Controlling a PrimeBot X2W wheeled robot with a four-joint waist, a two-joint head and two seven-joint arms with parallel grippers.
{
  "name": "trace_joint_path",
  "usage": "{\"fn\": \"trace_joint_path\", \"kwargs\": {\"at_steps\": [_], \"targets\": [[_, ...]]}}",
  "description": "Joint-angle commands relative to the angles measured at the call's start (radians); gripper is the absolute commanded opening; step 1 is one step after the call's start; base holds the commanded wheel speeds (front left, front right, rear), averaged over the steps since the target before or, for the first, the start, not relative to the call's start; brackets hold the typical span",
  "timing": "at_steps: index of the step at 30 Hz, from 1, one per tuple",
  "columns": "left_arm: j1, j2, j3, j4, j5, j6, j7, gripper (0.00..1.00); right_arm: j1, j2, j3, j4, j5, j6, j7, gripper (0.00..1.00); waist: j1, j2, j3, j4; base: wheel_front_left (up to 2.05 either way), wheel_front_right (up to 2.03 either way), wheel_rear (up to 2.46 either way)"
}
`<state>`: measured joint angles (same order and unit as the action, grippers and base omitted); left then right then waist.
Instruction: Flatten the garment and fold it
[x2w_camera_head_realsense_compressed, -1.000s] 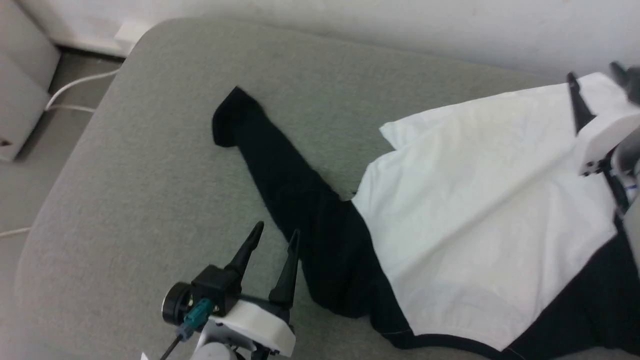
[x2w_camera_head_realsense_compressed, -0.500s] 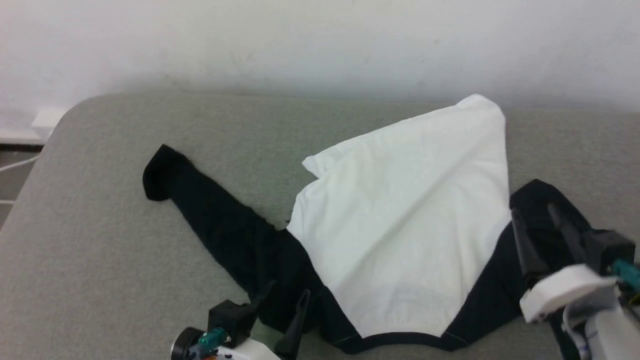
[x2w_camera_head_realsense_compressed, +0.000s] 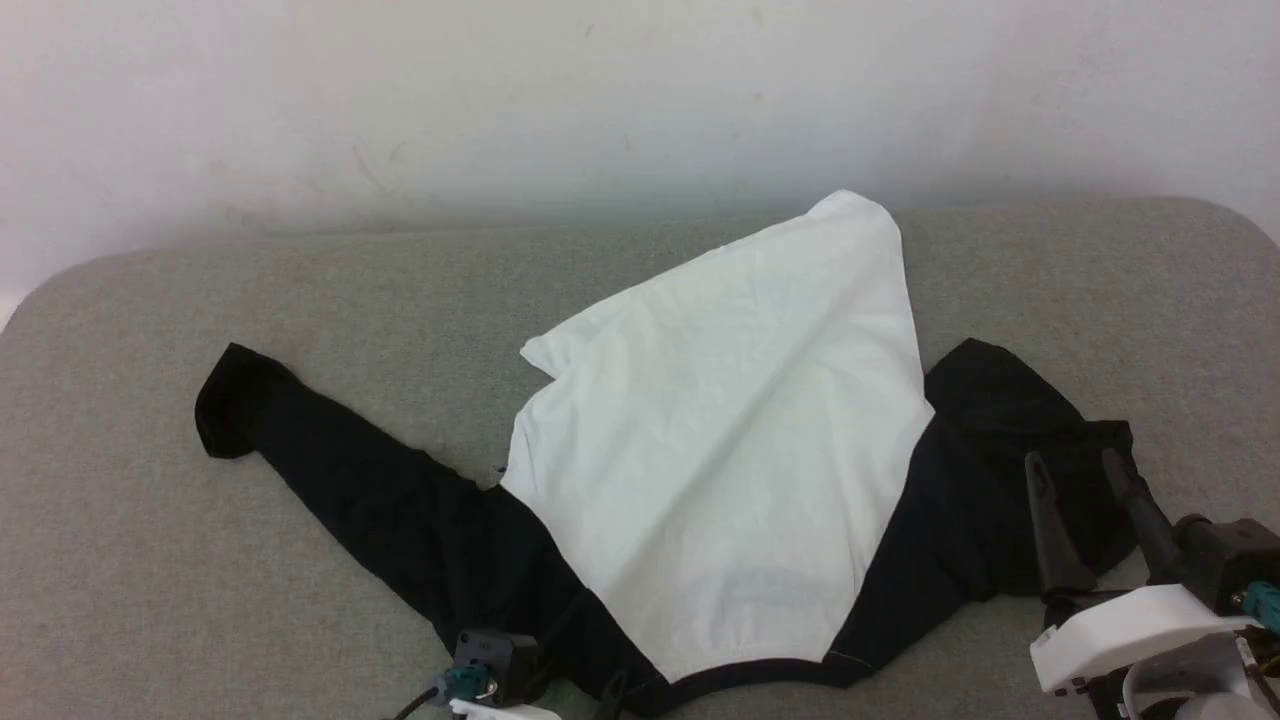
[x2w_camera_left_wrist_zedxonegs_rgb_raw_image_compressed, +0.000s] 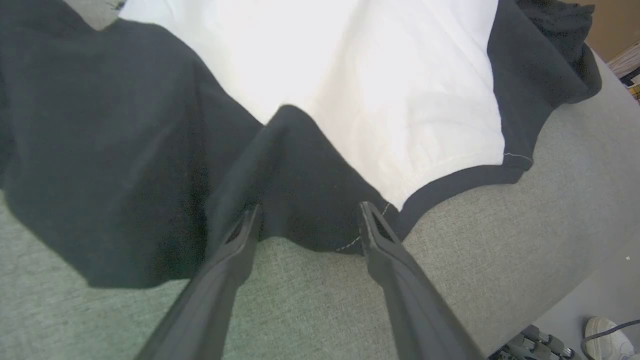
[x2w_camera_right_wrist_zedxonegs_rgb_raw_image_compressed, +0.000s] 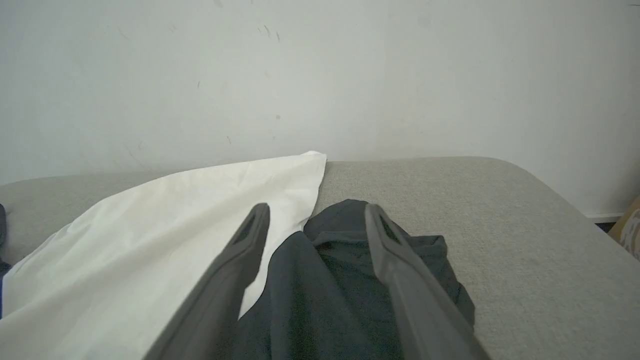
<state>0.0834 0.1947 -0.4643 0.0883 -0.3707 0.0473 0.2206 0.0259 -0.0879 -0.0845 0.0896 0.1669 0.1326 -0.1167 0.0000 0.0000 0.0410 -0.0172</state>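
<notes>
Black-and-white cloth on grey: soft white-bodied shirt with long black sleeves (x2w_camera_head_realsense_compressed: 720, 450) lies skewed on woven grey cushion (x2w_camera_head_realsense_compressed: 150, 560), neck trim at the near edge. One sleeve runs straight out to the robot's left. The other sits bunched just ahead of the right gripper (x2w_camera_head_realsense_compressed: 1072, 462), fingers spread wide, nothing held. Left gripper (x2w_camera_left_wrist_zedxonegs_rgb_raw_image_compressed: 307, 220) also spread and empty, at the near shoulder edge. Near left shoulder probably next; left arm nearer.

There are no words to read here. The soft white shirt with black sleeves (x2w_camera_head_realsense_compressed: 720, 430) has no letters or numbers on it.
</notes>
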Motion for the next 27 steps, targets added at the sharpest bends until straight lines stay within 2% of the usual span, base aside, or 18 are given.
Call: {"fn": "trace_joint_path", "kwargs": {"at_steps": [1,12,16,24,25,26,27], "targets": [[0.016,-0.012,0.012,0.000,-0.013,0.025,0.018,1.00,0.010,0.006,0.000,-0.017,-0.005,-0.002,0.008,1.00,0.0000,0.0000,0.012,-0.009,0.00,0.00,0.00],[0.018,-0.060,0.026,0.045,-0.065,0.069,0.065,1.00,0.014,0.014,0.022,-0.024,-0.005,-0.002,0.023,1.00,0.0000,0.0000,0.035,-0.006,0.00,0.00,0.00],[-0.003,-0.069,0.041,0.071,-0.072,0.072,0.026,1.00,0.008,0.014,0.030,-0.022,-0.005,-0.002,0.023,1.00,0.0000,0.0000,0.046,-0.004,0.00,0.00,0.00],[-0.058,-0.082,0.035,0.148,-0.081,0.057,0.018,1.00,-0.008,0.006,0.045,-0.040,-0.007,-0.002,0.029,1.00,0.0000,0.0000,0.081,-0.004,0.00,0.00,0.00],[-0.066,-0.082,0.031,0.157,-0.082,0.051,0.018,0.62,-0.010,0.000,0.051,-0.042,-0.007,-0.002,0.034,1.00,0.0000,0.0000,0.085,-0.004,0.00,0.00,0.00],[-0.072,-0.083,0.028,0.163,-0.085,0.042,0.014,0.00,-0.010,-0.007,0.056,-0.043,-0.008,-0.002,0.041,1.00,0.0000,0.0000,0.087,-0.003,0.00,0.00,0.00],[-0.077,-0.085,0.027,0.168,-0.088,0.035,0.008,0.00,-0.008,-0.017,0.067,-0.044,-0.008,-0.002,0.049,1.00,0.0000,0.0000,0.088,-0.002,0.00,0.00,0.00]]}}
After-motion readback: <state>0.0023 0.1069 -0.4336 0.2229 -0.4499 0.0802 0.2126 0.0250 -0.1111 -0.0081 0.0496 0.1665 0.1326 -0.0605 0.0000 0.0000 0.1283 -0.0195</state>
